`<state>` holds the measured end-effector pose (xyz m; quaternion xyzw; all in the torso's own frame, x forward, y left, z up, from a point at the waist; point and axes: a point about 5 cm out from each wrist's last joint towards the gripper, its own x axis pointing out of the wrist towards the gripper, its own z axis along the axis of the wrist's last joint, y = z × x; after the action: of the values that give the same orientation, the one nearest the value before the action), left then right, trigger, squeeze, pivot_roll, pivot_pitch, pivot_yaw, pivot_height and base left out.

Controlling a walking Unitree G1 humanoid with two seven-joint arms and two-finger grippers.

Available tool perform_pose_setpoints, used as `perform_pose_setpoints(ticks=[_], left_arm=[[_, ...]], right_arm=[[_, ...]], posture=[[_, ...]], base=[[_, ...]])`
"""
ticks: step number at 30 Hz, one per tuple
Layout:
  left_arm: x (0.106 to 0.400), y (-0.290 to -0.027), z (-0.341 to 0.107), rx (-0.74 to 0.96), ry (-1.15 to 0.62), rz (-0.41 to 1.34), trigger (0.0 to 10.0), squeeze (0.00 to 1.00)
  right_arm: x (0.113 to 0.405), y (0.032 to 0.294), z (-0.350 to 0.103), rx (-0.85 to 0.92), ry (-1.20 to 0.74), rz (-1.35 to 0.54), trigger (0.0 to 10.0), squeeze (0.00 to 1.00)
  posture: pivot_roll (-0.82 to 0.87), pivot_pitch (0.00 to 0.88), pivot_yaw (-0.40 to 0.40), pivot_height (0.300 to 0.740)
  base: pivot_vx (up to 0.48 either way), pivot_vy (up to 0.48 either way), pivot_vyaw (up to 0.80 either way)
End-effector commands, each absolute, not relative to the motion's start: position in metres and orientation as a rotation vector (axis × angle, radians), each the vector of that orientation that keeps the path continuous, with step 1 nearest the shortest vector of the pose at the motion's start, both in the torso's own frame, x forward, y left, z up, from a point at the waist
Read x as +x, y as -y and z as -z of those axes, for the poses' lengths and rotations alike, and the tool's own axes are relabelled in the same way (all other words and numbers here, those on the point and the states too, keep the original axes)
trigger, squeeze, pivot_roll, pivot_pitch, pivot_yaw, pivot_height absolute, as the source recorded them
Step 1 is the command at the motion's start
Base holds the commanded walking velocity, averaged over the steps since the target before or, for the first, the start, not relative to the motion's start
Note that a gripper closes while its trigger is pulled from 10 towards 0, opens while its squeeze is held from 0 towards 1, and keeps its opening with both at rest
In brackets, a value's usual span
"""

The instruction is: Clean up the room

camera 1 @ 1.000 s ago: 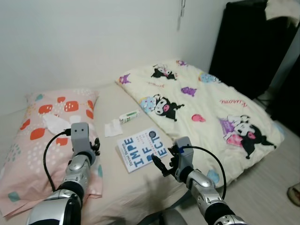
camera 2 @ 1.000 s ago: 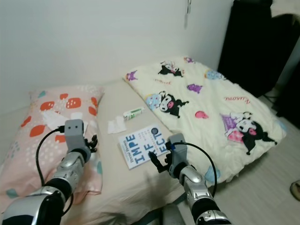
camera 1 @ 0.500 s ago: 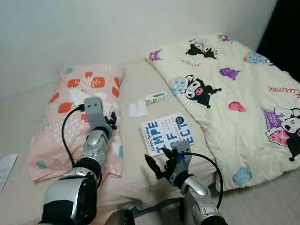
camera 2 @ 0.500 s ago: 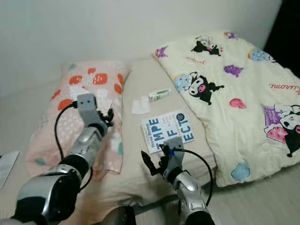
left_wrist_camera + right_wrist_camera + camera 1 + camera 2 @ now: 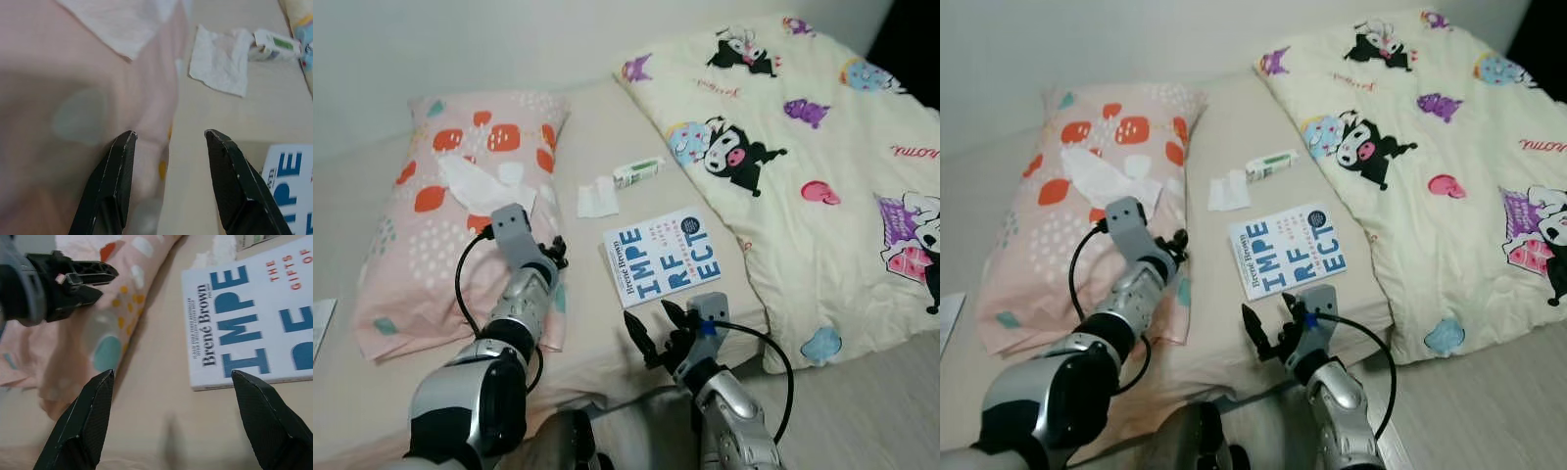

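A white book with blue letters (image 5: 663,256) lies flat on the beige bed (image 5: 607,323). My right gripper (image 5: 647,313) hovers open just short of the book's near edge, its fingertips (image 5: 102,382) wide apart and holding nothing. My left gripper (image 5: 555,257) is open over the right edge of the pink patterned pillow (image 5: 421,225). A crumpled white tissue (image 5: 597,198) and a small green-and-white box (image 5: 637,172) lie beyond the book. Another tissue (image 5: 480,184) rests on the pillow. The left wrist view looks past the pillow edge toward the tissue (image 5: 220,61) and box (image 5: 274,44).
A cream cartoon-print blanket (image 5: 803,127) covers the right part of the bed, its edge close to the book. A sheet of paper (image 5: 321,323) lies at the far left. Bare floor (image 5: 881,411) shows at the lower right, past the bed's corner.
The camera has swung left and tilted down toward the bed, so the whole scene has shifted. Both grippers remain open, in much the same places relative to the pillow and the book.
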<state>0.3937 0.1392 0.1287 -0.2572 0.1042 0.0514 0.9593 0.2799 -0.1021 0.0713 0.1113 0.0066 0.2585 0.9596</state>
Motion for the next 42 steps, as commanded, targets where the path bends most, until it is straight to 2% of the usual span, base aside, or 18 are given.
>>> perform_pose_setpoints(ticks=[1,6,7,8,9,10,16,17,20,30,42], left_arm=[[0.39,-0.148,-0.119,-0.545,-0.253,-0.148,10.0,0.49],[0.39,-0.148,-0.12,-0.548,-0.256,-0.15,10.0,0.49],[0.39,-0.148,-0.12,-0.55,-0.258,-0.149,10.0,1.0],[0.397,-0.142,-0.135,-0.712,-0.199,-0.084,10.0,1.0],[0.397,-0.142,-0.135,-0.712,-0.199,-0.084,10.0,1.0],[0.407,-0.139,-0.163,-0.994,-0.07,0.019,10.0,1.0],[0.411,-0.14,-0.18,-1.137,0.012,0.092,10.0,1.0],[0.413,-0.14,-0.188,-1.192,0.048,0.146,10.0,1.0],[0.413,-0.14,-0.191,-1.197,0.061,0.167,10.0,1.0],[0.413,-0.158,-0.189,-1.069,0.085,0.007,10.0,1.0],[0.42,-0.163,-0.225,-1.211,0.208,0.031,10.0,1.0]], right_arm=[[0.274,0.097,-0.069,0.256,-0.033,-0.529,10.0,0.0],[0.273,0.097,-0.07,0.257,-0.037,-0.527,10.0,0.0],[0.273,0.098,-0.072,0.259,-0.04,-0.524,10.0,0.0],[0.268,0.1,-0.075,0.265,-0.033,-0.517,10.0,0.0],[0.268,0.1,-0.075,0.265,-0.033,-0.517,10.0,0.0],[0.256,0.103,-0.078,0.275,-0.039,-0.504,10.0,0.0],[0.247,0.102,-0.077,0.286,-0.06,-0.499,10.0,0.0],[0.244,0.1,-0.077,0.292,-0.071,-0.497,10.0,0.0],[0.243,0.1,-0.077,0.293,-0.075,-0.497,10.0,0.0],[0.24,0.101,-0.087,0.303,-0.08,-0.489,10.0,0.0],[0.237,0.099,-0.091,0.311,-0.085,-0.49,10.0,0.0]], posture=[[-0.21,0.395,0.146,0.63],[-0.21,0.395,0.146,0.63],[-0.21,0.395,0.146,0.63],[-0.25,0.449,0.142,0.63],[-0.25,0.449,0.142,0.63],[-0.25,0.472,0.135,0.63],[-0.24,0.487,0.132,0.63],[-0.24,0.492,0.131,0.63],[-0.24,0.492,0.131,0.63],[-0.25,0.514,0.122,0.63],[-0.26,0.529,0.116,0.63]], base=[[0.0,0.0,0.0],[0.0,0.0,0.0],[0.0,0.0,0.0],[0.0,0.0,0.0],[0.0,0.0,0.0],[0.0,0.0,0.0],[0.0,0.0,0.0],[0.0,0.0,0.0],[0.0,0.0,0.0],[0.0,0.0,0.0],[0.0,0.0,0.0]])
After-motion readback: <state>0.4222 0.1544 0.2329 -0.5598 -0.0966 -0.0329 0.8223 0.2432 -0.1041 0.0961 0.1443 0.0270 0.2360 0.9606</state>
